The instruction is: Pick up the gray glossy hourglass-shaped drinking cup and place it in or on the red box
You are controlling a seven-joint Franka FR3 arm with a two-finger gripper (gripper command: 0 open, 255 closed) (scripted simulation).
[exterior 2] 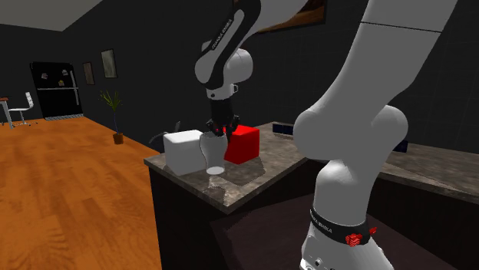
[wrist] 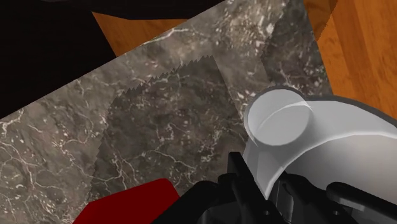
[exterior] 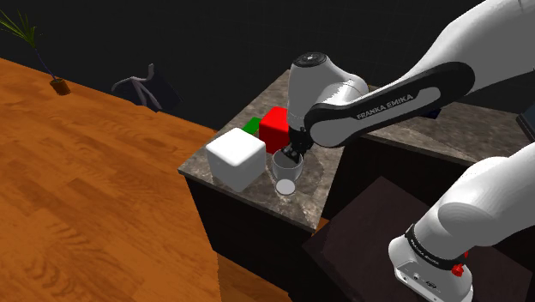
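The gray glossy hourglass-shaped cup (exterior: 285, 176) stands upright near the front edge of the dark marble counter (exterior: 319, 184), between a white box and the red box (exterior: 274, 129). My gripper (exterior: 296, 155) comes down from above and is shut on the cup's rim. In the second exterior view the cup (exterior 2: 213, 150) hangs under the gripper (exterior 2: 219, 129), just left of the red box (exterior 2: 242, 143). I cannot tell whether its base touches the counter. In the wrist view the cup (wrist: 286, 127) is clasped at its wall between the black fingers (wrist: 239, 175), with a corner of the red box (wrist: 130, 205) beside them.
A white box (exterior: 235, 158) stands close on the cup's other side, and a green box (exterior: 252, 127) sits behind it next to the red one. The counter edge drops to a wooden floor (exterior: 77, 197). A potted plant (exterior: 57, 81) and a chair (exterior: 141, 86) stand far off.
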